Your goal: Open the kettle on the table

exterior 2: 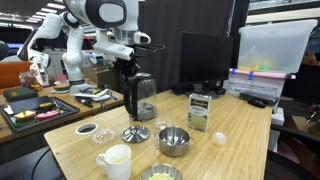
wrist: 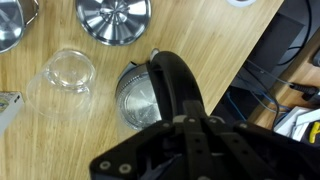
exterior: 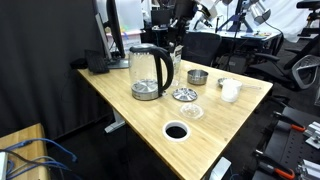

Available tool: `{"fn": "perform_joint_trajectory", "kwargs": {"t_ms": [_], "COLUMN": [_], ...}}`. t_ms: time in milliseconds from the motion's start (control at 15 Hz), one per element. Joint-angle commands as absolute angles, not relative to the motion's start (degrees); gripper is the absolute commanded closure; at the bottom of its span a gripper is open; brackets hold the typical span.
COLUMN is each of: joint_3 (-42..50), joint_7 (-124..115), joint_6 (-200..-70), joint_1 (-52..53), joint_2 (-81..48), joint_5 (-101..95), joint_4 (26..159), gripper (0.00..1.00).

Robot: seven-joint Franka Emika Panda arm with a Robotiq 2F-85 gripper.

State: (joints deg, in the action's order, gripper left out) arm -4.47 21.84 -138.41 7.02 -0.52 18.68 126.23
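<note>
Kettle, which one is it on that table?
Look at the big light wood table. The kettle stands on it. It is a tall thing, clear glass with black lid and handle, unlike the small white mug and metal bowl.

White arm [exterior 2: 98, 13] — black joints; black gripper [exterior 2: 126, 68]

In the wrist view my own black gripper [wrist: 188, 125] fills the lower half and covers part of the tall clear glass kettle [wrist: 140, 95] with its black curved handle; how my jaws stand I cannot tell. The ribbed silver metal disc [wrist: 113, 18] and the small round metal bowl [wrist: 8, 25] are cut off by the edges. In an exterior view my gripper [exterior 2: 129, 72] merges with the kettle's [exterior 2: 146, 100] dark top, too small to separate.
</note>
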Motion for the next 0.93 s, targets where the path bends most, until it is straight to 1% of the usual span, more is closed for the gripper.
{"fn": "perform_joint_trajectory", "kwargs": {"t_ms": [0,333,867], "joint_3": [-4.87,-5.33,-5.82], "joint_7": [23.21,23.05,19.70], "joint_6": [-138.50,-138.64,-138.53], "joint_1": [6.32,6.72,6.51], "joint_2": [-1.63,-2.44,-7.56], "joint_5": [18.96,19.98,18.54], "joint_4": [125.56,125.97,125.72], "gripper": [1.00,1.00,1.00]}}
